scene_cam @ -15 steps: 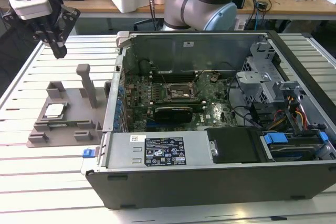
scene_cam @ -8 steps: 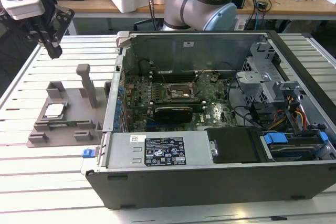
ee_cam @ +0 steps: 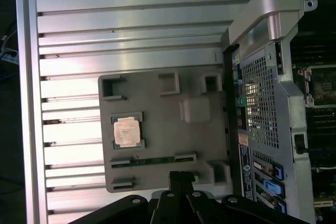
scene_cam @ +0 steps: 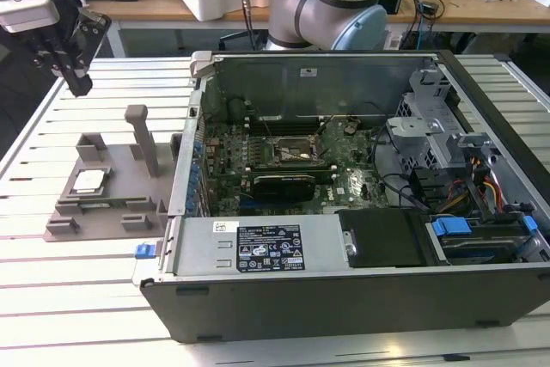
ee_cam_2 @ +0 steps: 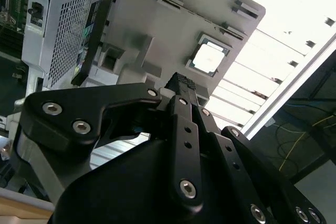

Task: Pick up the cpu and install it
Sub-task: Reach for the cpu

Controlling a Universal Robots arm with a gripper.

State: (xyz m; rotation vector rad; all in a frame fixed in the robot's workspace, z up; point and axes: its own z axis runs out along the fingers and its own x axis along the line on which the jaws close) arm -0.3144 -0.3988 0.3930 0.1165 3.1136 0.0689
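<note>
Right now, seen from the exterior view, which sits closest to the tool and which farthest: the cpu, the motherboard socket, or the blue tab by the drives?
1. The cpu, in the grey holder tray at the exterior view's left, on the same side as the tool.
2. The motherboard socket, in the middle of the open case.
3. The blue tab, at the case's end on the exterior view's right.

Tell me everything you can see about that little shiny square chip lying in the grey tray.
The cpu is a small, flat square chip with a shiny silver-grey metal top and a thin darker rim. It lies flat, face up, seated in a square recess of the grey plastic holder tray, whose corner tabs frame it. The tray rests on the slatted metal table, beside the open computer case. Nothing else touches the chip; the claw hangs above the table, apart from it.
</note>
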